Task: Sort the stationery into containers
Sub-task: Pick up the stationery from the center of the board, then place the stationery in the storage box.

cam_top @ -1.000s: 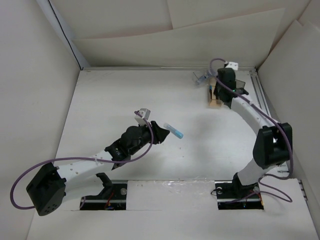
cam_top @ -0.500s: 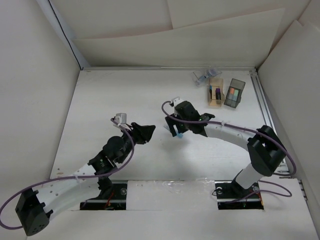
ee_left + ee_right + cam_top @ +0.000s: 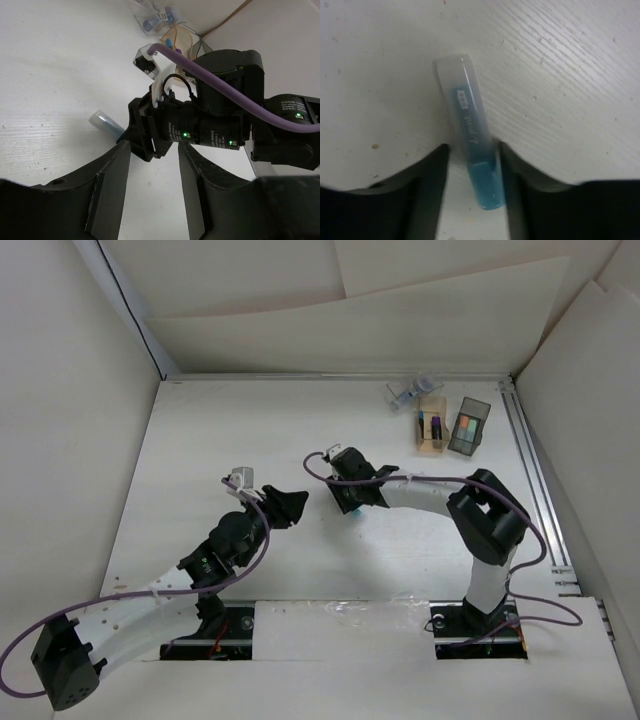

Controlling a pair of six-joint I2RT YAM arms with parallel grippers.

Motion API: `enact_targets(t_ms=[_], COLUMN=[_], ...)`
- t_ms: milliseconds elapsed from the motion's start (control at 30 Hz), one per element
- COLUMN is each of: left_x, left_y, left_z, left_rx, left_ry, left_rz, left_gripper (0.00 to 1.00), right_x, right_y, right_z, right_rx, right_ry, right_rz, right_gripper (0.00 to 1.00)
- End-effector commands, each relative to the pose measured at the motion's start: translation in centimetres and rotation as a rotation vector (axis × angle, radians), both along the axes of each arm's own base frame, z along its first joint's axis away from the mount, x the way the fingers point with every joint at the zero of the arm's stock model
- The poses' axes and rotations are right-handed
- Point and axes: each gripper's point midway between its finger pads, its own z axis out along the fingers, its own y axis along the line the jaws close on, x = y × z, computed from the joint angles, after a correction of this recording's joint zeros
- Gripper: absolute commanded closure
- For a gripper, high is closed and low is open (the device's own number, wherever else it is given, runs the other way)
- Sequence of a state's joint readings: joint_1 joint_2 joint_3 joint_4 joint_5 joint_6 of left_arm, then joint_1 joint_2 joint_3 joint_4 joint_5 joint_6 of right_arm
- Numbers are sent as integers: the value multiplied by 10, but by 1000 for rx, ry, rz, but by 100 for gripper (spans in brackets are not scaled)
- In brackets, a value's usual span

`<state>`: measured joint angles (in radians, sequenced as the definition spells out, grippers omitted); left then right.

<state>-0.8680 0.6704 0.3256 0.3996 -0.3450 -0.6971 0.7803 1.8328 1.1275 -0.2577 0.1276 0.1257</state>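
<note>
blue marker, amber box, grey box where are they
blue marker (image 3: 468, 125): right wrist view, clear body
amber box (image 3: 430, 445): top external view, near end
grey box (image 3: 462, 445): top external view, near end

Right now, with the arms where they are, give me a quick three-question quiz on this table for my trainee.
1. True or false: the left gripper is holding something.
2. The marker between the right gripper's fingers has which end colour? A orange, B blue, C green.
3. Fill in: the amber box stands between the clear box and the ___.
Key: 1 false; 2 B; 3 dark grey box.
</note>
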Motion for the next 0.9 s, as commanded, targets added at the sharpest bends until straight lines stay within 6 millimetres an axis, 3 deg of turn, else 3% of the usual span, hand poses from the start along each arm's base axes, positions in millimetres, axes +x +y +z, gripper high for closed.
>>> enact_targets(t_ms=[0, 100, 133, 200, 233, 300, 333, 367, 400, 467, 500, 533, 600, 633, 667, 700, 833, 867], left_x=[2, 2, 1, 0, 0, -1, -2, -1, -3, -3, -4, -3, -3, -6, -5, -7, -7, -6], left_y=[1, 1, 0, -2, -5, -9, -12, -12, -17, -20, -22, -23, -25, -28, -29, -33, -38, -39], left_z=[10, 10, 10, 12, 11, 9, 5, 8, 3, 4, 0, -1, -1, -1, 3, -1, -1, -4], left_rx=[-30, -30, -31, -38, -36, -35, -24, -33, -23, -20, -11, -11, -12, -13, -21, -5, 4, 10], left_ry=[-22, -22, -21, -27, -24, -21, -10, -18, -7, -3, 6, 6, 6, 8, 0, 6, 4, 10], left_rz=[9, 9, -1, -11, -24, -40, -53, -53, -79, -90, -99, -99, -108, -131, -131, -155, -175, -175], left_gripper=[60, 60, 59, 59, 59, 59, 58, 58, 58, 56, 56, 56, 56, 56, 56, 56, 52, 52], right_x=[14, 23, 25, 35, 42, 59, 69, 79, 97, 117, 133, 144, 157, 168, 180, 186, 211, 214], right_y=[17, 7, 10, -4, -6, -26, -33, -44, -71, -102, -139, -158, -192, -226, -240, -264, -305, -323], right_z=[1, 1, 8, 18, 39, 62, 88, 102, 117, 149, 156, 172, 173, 177, 191, 178, 171, 170], right_rx=[35, 32, 53, 79, 123, 148, 194, 206, 219, 257, 249, 251, 241, 214, 220, 199, 179, 172], right_ry=[-23, -28, -41, -61, -101, -147, -193, -226, -261, -320, -343, -376, -358, -381, -416, -388, -391, -395], right_rz=[24, -18, -27, -75, -96, -156, -189, -223, -307, -393, -495, -544, -640, -724, -757, -815, -937, -972], right_gripper=[62, 98, 99, 99, 99, 99, 98, 97, 97, 94, 94, 94, 94, 93, 93, 93, 91, 91])
